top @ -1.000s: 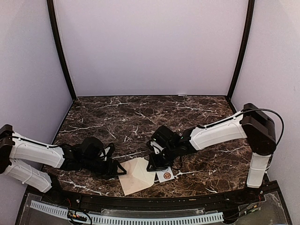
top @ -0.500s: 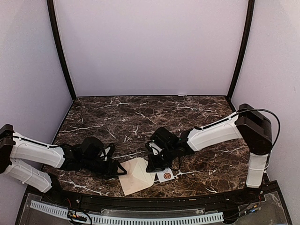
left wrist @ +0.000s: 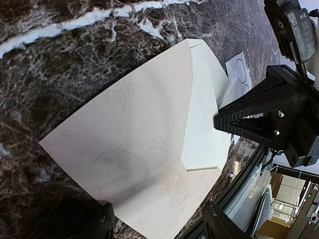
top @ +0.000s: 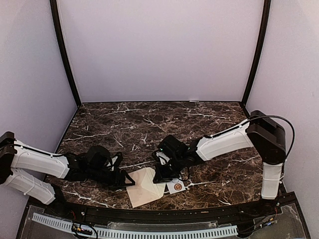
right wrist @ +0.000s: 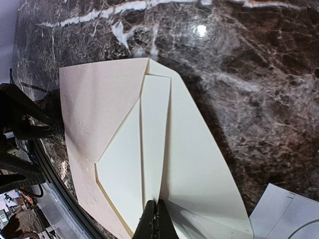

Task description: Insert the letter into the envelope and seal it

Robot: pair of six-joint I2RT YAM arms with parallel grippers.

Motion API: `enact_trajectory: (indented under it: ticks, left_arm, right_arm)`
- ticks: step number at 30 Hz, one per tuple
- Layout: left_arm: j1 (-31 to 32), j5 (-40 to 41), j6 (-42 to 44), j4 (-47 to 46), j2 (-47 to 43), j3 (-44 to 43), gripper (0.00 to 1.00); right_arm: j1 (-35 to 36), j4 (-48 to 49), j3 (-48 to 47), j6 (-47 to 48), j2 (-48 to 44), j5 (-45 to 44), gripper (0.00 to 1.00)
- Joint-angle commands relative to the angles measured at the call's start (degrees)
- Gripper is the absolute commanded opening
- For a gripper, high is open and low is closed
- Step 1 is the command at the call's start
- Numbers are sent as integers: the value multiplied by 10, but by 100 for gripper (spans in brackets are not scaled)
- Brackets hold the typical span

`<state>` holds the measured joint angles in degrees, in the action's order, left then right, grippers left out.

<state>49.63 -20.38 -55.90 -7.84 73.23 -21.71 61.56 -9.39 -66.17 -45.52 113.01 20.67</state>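
The pinkish-tan envelope lies at the table's near edge, and it fills the left wrist view. The cream creased letter lies on its right side, partly tucked into the envelope. My right gripper is shut on a raised fold of the letter, fingertips together. My left gripper is open, with its fingers on either side of the envelope's near left corner.
A small white card printed with circles lies just right of the envelope's flap, beside my right gripper, and shows in the right wrist view. The table's black front rail runs close below the envelope.
My right arm has shifted a little to the left, and its gripper has shut. The left arm and the envelope have not moved.
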Motion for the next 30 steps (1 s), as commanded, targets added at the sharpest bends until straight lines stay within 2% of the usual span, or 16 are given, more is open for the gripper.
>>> enact_trajectory:
  ticks: [1,16,23,27,30]
  left_arm:
    - [-2,-3,6,11,10,3,59]
    - [-3,-4,7,6,12,2,59]
    - [-3,8,9,20,-3,2,59]
    - [-3,16,10,34,-16,2,59]
    - [-3,21,10,44,-24,1,60]
  right_arm:
    - [9,14,-15,-4,15,8,0]
    - [21,20,-38,-7,36,26,0]
    - [21,-5,-41,-1,16,3,0]
    - [17,-33,-39,8,-5,-19,15]
    - [9,-44,-26,10,-24,-33,19]
